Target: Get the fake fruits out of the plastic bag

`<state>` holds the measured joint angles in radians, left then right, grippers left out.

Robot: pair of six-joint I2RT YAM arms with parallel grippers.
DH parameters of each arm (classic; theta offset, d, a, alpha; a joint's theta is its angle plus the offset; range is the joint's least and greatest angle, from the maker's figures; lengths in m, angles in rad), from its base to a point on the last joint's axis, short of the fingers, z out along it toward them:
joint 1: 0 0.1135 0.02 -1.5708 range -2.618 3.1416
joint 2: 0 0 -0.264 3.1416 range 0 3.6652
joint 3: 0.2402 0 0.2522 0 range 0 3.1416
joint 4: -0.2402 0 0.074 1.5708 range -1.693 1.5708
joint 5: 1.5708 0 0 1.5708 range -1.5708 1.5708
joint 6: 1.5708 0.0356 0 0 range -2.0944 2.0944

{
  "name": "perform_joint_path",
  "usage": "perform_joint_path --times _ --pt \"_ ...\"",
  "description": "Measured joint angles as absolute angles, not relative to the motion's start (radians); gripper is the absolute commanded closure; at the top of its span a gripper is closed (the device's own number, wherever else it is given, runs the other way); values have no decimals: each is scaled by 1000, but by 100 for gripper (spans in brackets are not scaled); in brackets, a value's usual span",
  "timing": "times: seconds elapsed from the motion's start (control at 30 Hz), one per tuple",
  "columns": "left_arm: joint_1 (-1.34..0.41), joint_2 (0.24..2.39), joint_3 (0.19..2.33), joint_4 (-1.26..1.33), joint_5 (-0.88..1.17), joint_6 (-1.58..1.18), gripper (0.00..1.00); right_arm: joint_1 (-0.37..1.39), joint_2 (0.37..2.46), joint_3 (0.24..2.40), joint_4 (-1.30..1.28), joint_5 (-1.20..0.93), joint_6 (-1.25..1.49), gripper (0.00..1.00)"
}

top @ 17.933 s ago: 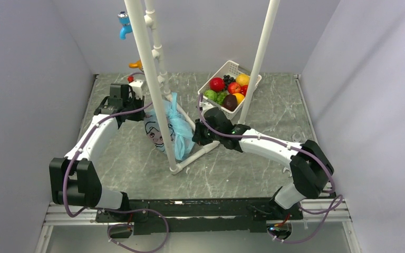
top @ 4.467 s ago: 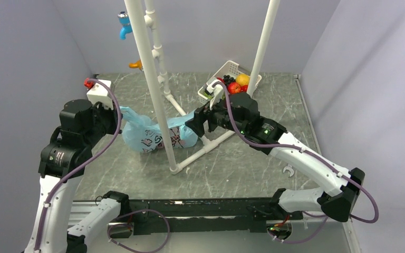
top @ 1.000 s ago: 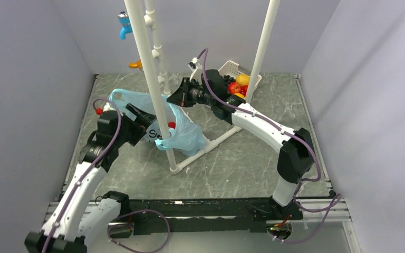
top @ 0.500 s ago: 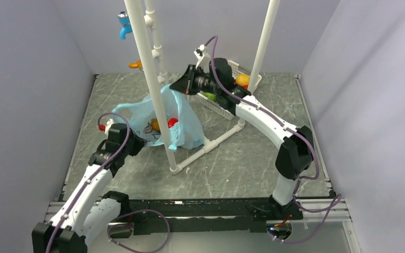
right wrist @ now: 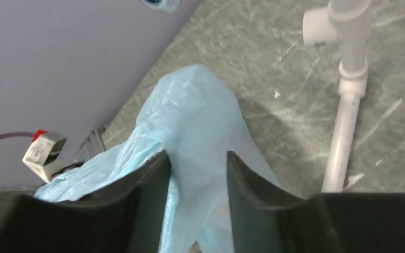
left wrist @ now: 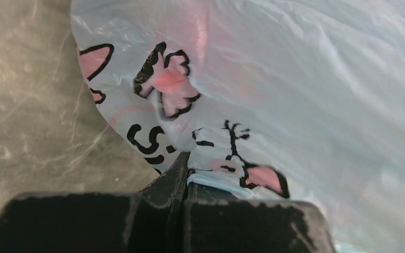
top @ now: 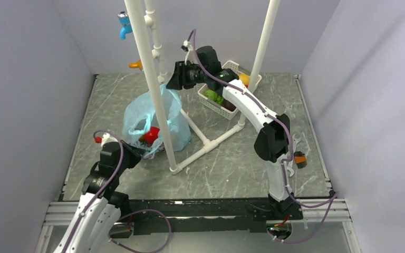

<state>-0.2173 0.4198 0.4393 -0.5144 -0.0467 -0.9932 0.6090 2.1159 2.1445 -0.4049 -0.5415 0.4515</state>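
The light-blue plastic bag (top: 161, 113) stands stretched upward beside the white front post. A red fake fruit (top: 151, 134) and a bit of an orange one (top: 142, 140) show through its lower part. My left gripper (top: 132, 151) is shut on the bag's bottom edge, just under the printed cartoon panel (left wrist: 190, 105); in the left wrist view the left gripper (left wrist: 185, 159) pinches a fold of plastic. My right gripper (top: 172, 84) is at the bag's top; in its own view the right gripper (right wrist: 198, 155) has its jaws apart with the bag's peak (right wrist: 195, 105) between them.
A white PVC frame has a front post (top: 153, 84), a back post (top: 262, 42) and base pipes (top: 206, 141) on the grey table. A white slotted basket (top: 216, 105) with green and orange fruits sits behind the right arm. A blue tap is fixed to the back pipe.
My left gripper has shut on the bag's lower edge and drawn back towards the near left. The right gripper lifted the bag's top and its jaws have parted. The fruits slid lower.
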Motion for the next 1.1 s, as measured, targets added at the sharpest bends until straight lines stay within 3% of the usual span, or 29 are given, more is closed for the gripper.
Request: perform_joint_path --times 0.07,0.13,0.17,0.27,0.37,0.6,0.73,0.83,1.0,1.1 --pt "-217 464 412 -517 -14 -988 85 630 2098 2118 -440 -505 416 38" --pt "-217 509 418 -521 7 -976 65 655 2072 2086 -484 -464 392 30" --pt "-217 523 427 -528 12 -962 49 671 2053 2067 -505 -442 382 22" --pt "-217 535 488 -574 22 -919 23 721 1986 1999 -540 -387 363 1" --pt "-217 517 567 -615 22 -882 3 774 1911 1919 -551 -322 350 0" --pt "-217 514 740 -716 -6 -799 1 855 1710 1615 -482 -192 367 0" --pt "-217 575 821 -765 -49 -740 1 846 1652 1479 -421 -167 386 16" --pt "-217 632 871 -790 -76 -694 1 847 1620 1379 -360 -159 392 36" --pt "-217 658 863 -795 -82 -663 4 865 1494 1090 -218 -134 410 81" --pt "-217 637 804 -793 -84 -666 5 872 1420 923 -155 -100 426 91"
